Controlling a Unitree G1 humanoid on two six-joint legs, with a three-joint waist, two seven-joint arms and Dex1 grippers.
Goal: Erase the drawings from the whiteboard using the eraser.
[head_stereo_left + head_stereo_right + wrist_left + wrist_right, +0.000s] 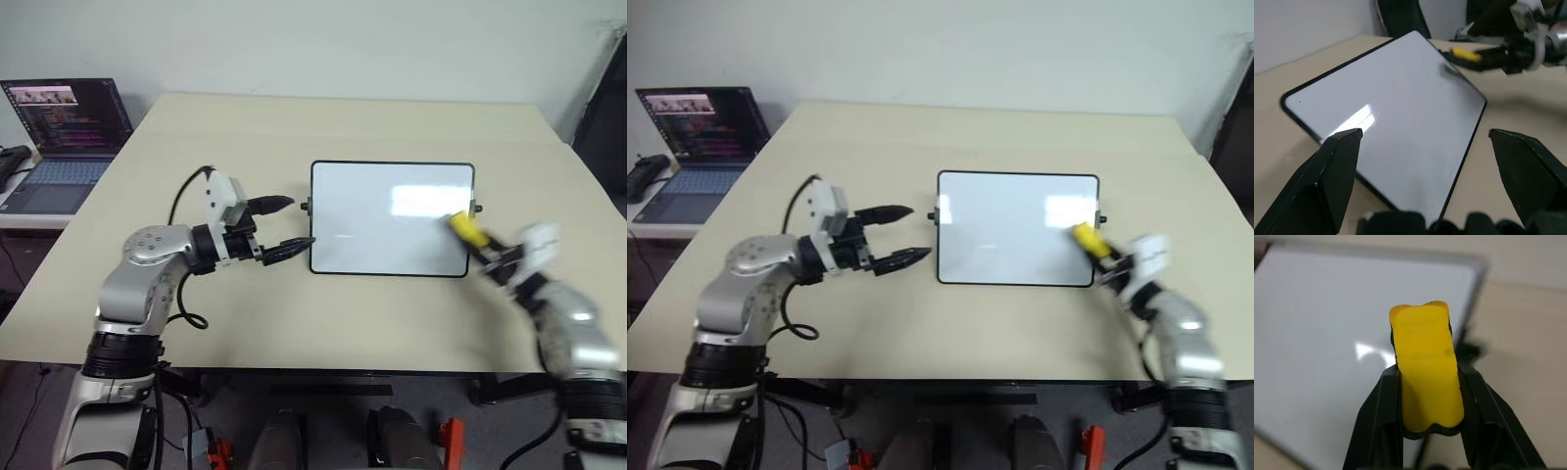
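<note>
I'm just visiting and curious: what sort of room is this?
Probably an office or lab workspace: a plain beige table against a bare wall, an open laptop on a side desk, and a small whiteboard.

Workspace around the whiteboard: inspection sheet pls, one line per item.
Surface: beige table, whiteboard lying flat on it.
Job's things: no drawings seen on the board; only a faint smudge near its left-middle. Eraser, yellow top, is over the board's right edge.
Clutter: nothing seen on the table besides the board.
Grippers: right gripper shut on the eraser; left gripper open, beside the board's left edge, one finger at the frame.
Cables: black cable loops from the left wrist.
Surroundings: open laptop on a side desk to the left; pale wall behind.
</note>
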